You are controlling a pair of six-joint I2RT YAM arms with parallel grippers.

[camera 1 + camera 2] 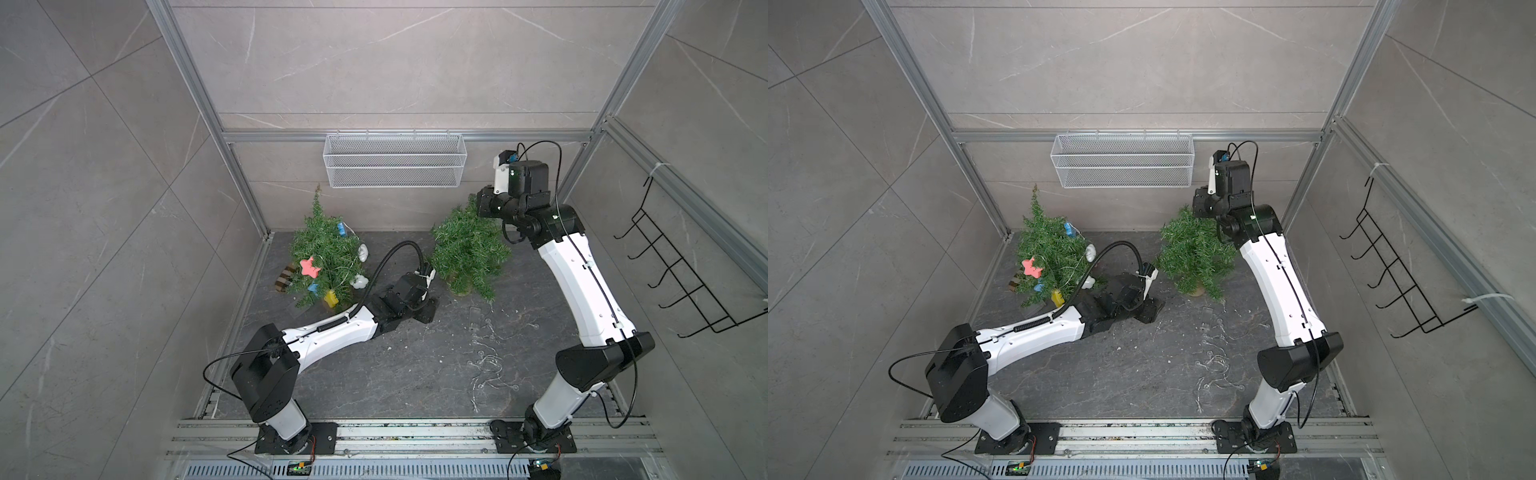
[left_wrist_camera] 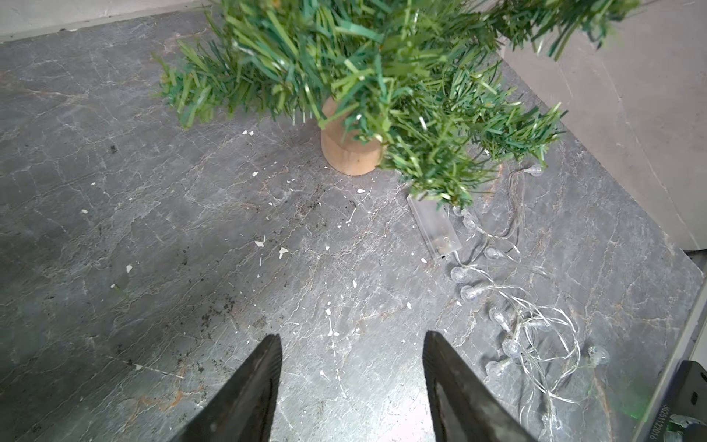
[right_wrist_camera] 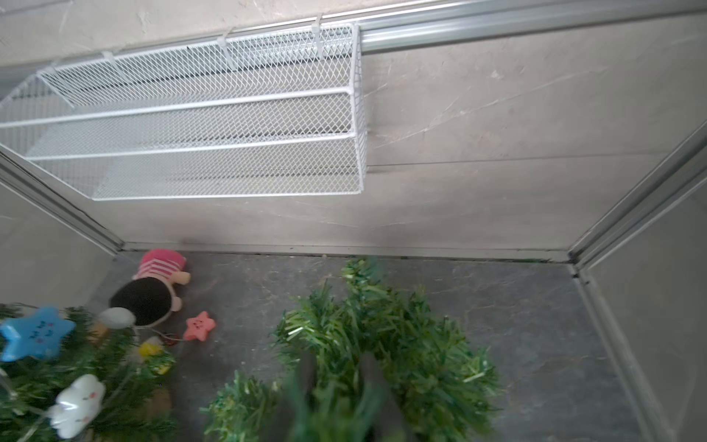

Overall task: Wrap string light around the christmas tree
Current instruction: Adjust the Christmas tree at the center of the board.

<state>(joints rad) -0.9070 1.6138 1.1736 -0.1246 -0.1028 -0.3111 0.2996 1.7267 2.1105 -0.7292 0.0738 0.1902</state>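
While the left tool (image 2: 352, 338) sits low over the worktop (image 1: 395, 374), its jaws stand wide with nothing between them, only grey slab under the tips. Bare tree (image 1: 469, 249) is upright, right of centre in both top views, on a round wooden base (image 2: 350, 153) that shows upper middle in the left wrist view. String light (image 1: 486, 361) lies loose on the worktop, lower right of the tree in a top view: clear bulbs and thin wire in a tangle. Its clear battery box (image 2: 434, 225) lies near the base, one end under the lowest branches. Right tool (image 3: 338, 367) is down in the tree's crown, bottom centre of the right wrist view. Its fingers (image 3: 306, 367) are close together with needles between them, but they are blurred, so I cannot tell if they pinch anything. Decorated tree (image 1: 328, 257) stands left of centre, well apart from the bare one. White wire basket (image 1: 395, 160) hangs on the back wall.
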